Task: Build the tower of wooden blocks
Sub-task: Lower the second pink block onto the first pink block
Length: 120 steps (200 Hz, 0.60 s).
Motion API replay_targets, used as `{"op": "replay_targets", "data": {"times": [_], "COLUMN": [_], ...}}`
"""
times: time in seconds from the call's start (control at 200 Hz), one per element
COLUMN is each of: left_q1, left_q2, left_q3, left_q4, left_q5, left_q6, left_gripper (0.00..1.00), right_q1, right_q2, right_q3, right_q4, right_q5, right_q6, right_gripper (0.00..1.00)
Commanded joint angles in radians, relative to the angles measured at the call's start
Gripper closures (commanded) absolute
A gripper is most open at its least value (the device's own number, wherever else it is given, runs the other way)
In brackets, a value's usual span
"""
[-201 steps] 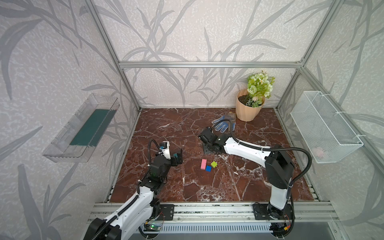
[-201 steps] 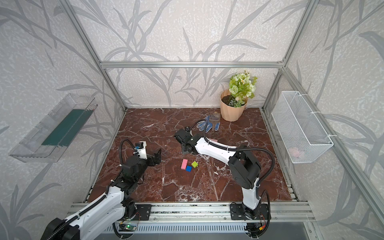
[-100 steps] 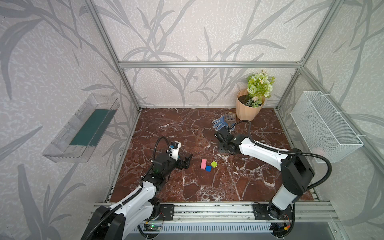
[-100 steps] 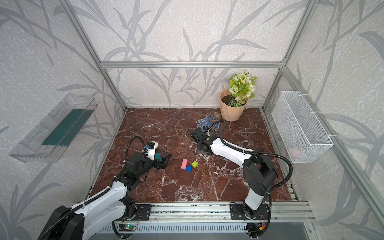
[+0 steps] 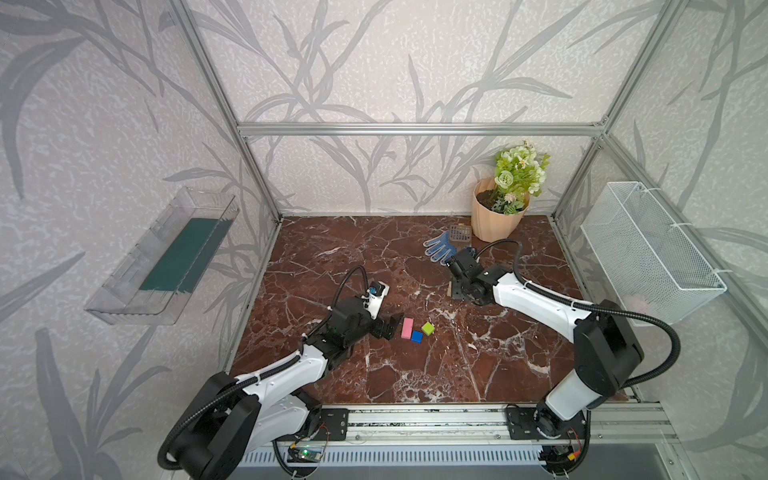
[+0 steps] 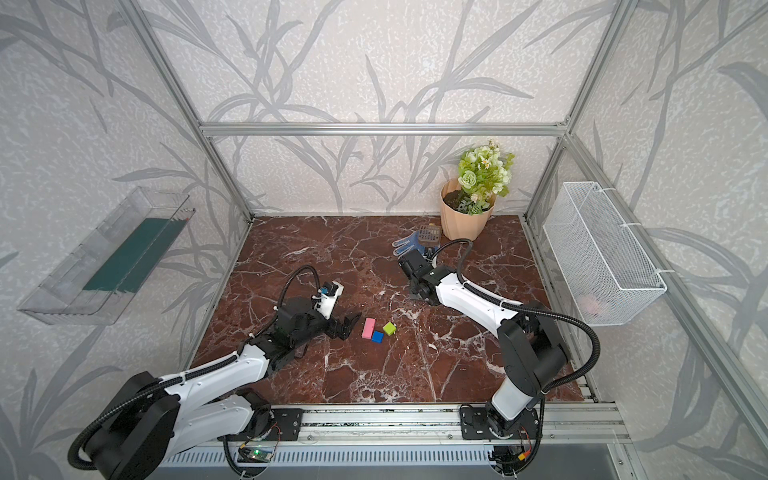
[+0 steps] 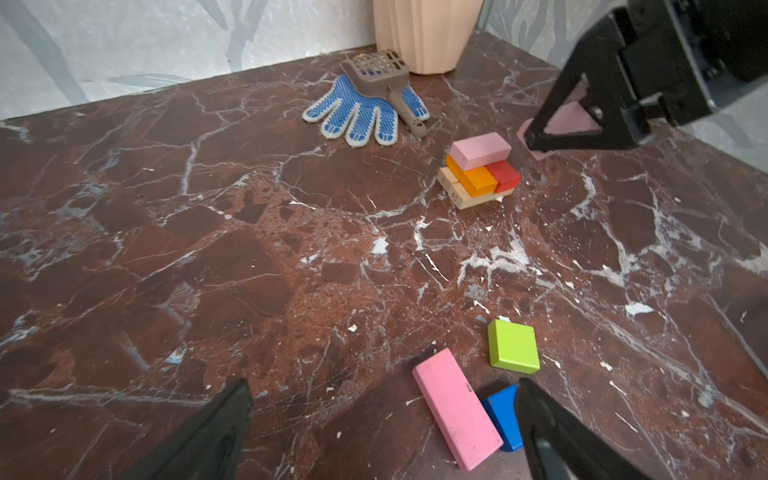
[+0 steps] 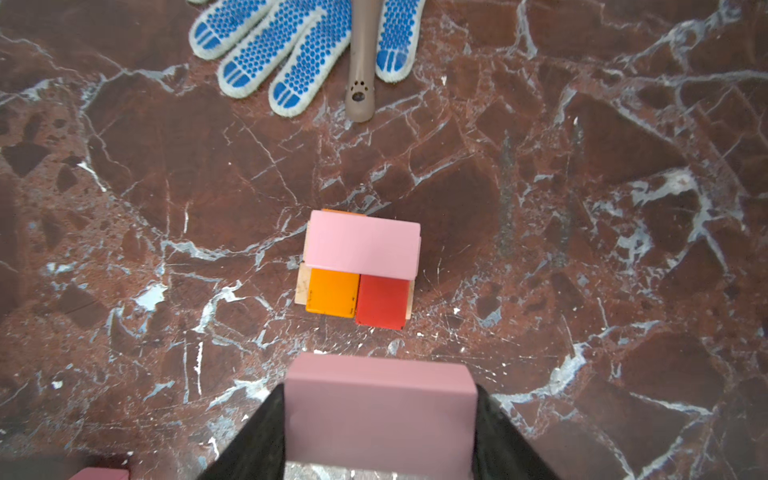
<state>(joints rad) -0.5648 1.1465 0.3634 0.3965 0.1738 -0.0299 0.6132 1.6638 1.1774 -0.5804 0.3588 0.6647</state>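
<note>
The tower (image 8: 361,266) stands on the marble floor: a tan base, an orange and a red block side by side on it, and a pink block across their far half. My right gripper (image 8: 380,399) is shut on another pink block (image 8: 380,411), held above the floor close beside the tower (image 7: 478,174). A loose pink block (image 5: 407,328), a blue cube (image 5: 417,336) and a green cube (image 5: 428,328) lie together at mid-floor. My left gripper (image 7: 384,388) hovers open right by them, one finger partly over the blue cube (image 7: 500,415).
A blue dotted glove (image 5: 441,247) with a grey scoop (image 5: 460,233) on it lies behind the tower, beside the beige flowerpot (image 5: 496,220). A wire basket (image 5: 648,253) hangs on the right wall, a clear tray (image 5: 166,262) on the left.
My right arm has carried the pink block rightward from mid-floor to beside the tower. My left arm has moved rightward to the loose blocks, still open.
</note>
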Motion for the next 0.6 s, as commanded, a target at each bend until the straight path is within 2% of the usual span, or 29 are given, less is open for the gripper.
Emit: {"op": "replay_targets", "data": {"times": [0.0,0.205,0.595], "left_q1": [-0.007,-0.008,-0.009], "left_q2": [0.018,0.029,0.032], "left_q3": [0.030,0.035,0.034], "left_q4": [-0.037,-0.034,-0.031], "left_q5": [-0.063,-0.078,-0.084], "left_q6": [0.047,0.046,0.045], "left_gripper": [0.01,0.01,0.01], "right_q1": [-0.010,-0.031,-0.041], "right_q2": [0.037,0.139,0.176], "right_q3": [0.044,0.094,0.123], "right_q4": [-0.004,-0.011,0.007], "right_q5": [-0.025,-0.047,-0.049], "right_q6": [0.008,0.002,0.022], "right_gripper": [0.61,0.65,0.65]}}
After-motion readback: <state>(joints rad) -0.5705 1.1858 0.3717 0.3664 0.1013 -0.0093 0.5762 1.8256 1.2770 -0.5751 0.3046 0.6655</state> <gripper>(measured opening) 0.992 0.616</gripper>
